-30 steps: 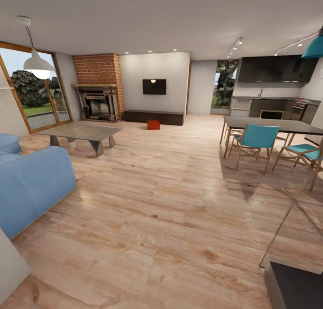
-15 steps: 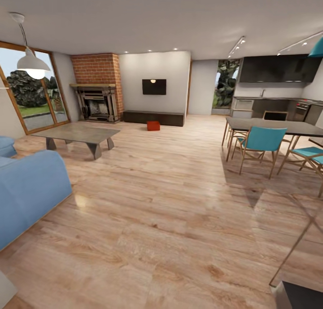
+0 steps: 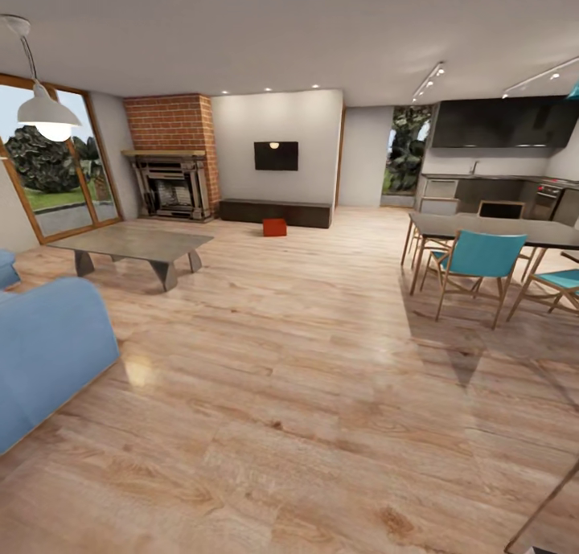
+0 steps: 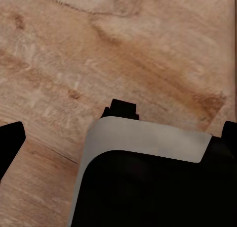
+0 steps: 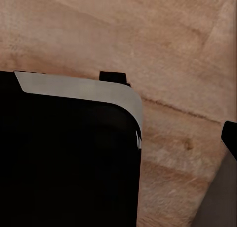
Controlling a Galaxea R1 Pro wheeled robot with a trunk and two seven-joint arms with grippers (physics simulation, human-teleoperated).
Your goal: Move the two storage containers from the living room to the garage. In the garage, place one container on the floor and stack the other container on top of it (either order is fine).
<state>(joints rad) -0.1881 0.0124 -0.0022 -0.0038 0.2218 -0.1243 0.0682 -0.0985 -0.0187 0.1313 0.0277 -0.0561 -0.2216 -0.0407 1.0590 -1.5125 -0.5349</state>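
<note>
You are in the living room with an orange-red storage container (image 3: 275,227) far off on the wood floor (image 3: 305,377), just before the low TV bench (image 3: 276,211); from here it looks like one. Being rigid, light plastic, it should lift by a rim wall. Neither claw's opening can be judged: the wrist views show dark robot body over planks.

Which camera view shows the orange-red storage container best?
The head view: the storage container sits far off on the wood plank floor before the low TV bench. Both wrist views look down at plank floor and robot body instead.
</note>
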